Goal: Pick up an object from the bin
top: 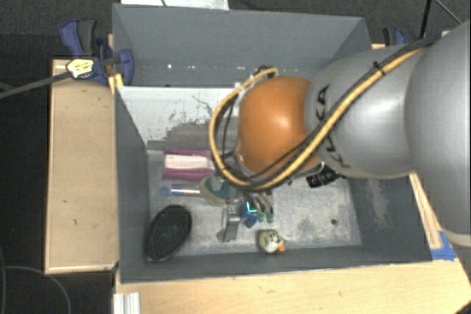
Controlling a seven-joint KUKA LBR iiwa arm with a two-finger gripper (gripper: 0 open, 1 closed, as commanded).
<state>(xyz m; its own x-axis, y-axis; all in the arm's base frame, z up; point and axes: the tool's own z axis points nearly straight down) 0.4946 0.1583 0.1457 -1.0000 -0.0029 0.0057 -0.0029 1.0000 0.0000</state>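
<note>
My gripper reaches down from under the orange wrist cover into the front middle of the bin. Just right of it and a little nearer the front wall lies a small round whitish thing with an orange spot. A teal and grey rounded object sits on the gripper's left, partly hidden by the cables. Beyond that, a thin bluish stick lies flat on the floor. I see nothing held.
A black oval brush-like thing lies in the front left corner. A pink, purple and white block rests against the left back of the floor. The arm and its orange cover hide the bin's middle; bare floor shows at the right.
</note>
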